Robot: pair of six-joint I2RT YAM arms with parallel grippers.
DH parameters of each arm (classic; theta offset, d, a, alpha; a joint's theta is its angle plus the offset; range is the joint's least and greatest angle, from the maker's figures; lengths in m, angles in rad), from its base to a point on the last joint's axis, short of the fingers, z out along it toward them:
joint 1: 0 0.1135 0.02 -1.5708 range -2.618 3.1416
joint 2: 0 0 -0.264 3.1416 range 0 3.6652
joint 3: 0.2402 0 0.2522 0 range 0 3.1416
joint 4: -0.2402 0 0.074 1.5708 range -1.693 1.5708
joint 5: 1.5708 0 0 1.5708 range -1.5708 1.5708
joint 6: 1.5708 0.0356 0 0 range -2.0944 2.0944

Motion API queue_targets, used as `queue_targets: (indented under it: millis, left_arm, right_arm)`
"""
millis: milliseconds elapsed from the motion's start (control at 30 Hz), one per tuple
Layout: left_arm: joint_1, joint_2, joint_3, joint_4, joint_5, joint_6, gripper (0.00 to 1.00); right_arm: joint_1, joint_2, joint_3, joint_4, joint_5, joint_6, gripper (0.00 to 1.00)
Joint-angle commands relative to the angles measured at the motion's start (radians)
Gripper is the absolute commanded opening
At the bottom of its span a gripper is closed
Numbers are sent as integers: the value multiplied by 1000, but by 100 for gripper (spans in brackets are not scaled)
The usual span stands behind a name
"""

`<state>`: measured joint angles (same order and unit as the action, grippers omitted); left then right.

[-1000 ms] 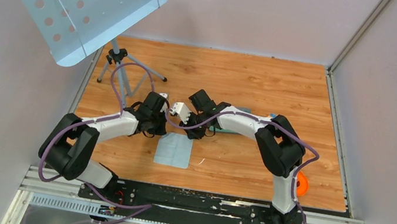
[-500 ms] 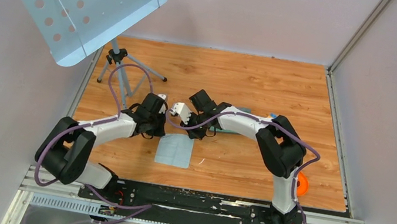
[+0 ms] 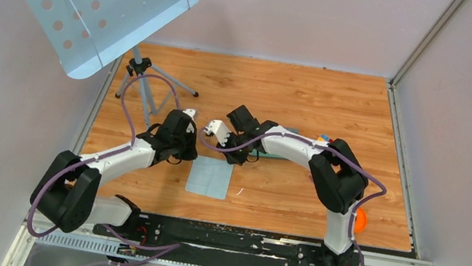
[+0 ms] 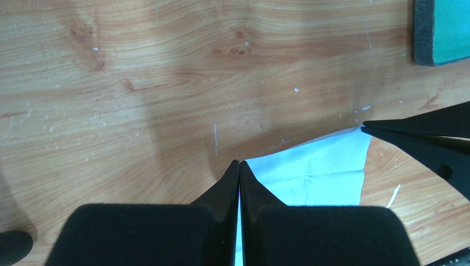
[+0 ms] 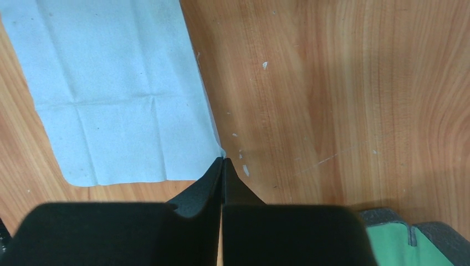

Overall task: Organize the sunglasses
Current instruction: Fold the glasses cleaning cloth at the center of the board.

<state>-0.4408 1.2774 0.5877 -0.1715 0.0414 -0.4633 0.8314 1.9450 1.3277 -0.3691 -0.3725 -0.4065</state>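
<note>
The left gripper (image 4: 239, 164) and the right gripper (image 5: 223, 160) are each pressing their jaws flat together at a far corner of the pale blue cloth (image 5: 116, 94). Nearby, the grey case (image 4: 443, 30) is lying open, showing teal lining. I cannot spot the sunglasses.

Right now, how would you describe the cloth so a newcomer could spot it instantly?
On the wooden table, look near the front edge, between the left arm and right arm. The cloth lies there: a pale blue, creased square, thin and flat, unlike the thick grey teal-lined case beyond it.
</note>
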Motion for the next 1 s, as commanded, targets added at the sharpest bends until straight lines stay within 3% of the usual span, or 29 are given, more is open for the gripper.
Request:
queue_targets:
  millis: [0,967]
  left_arm:
    - [8,-10,-10,6,-2,12,0]
    - [8,-176,-65,-134,47,-24,0]
  right_arm:
    - [12,-56,-10,-58,-2,25,0]
    - [77,-119,-36,-133,-89,112,0]
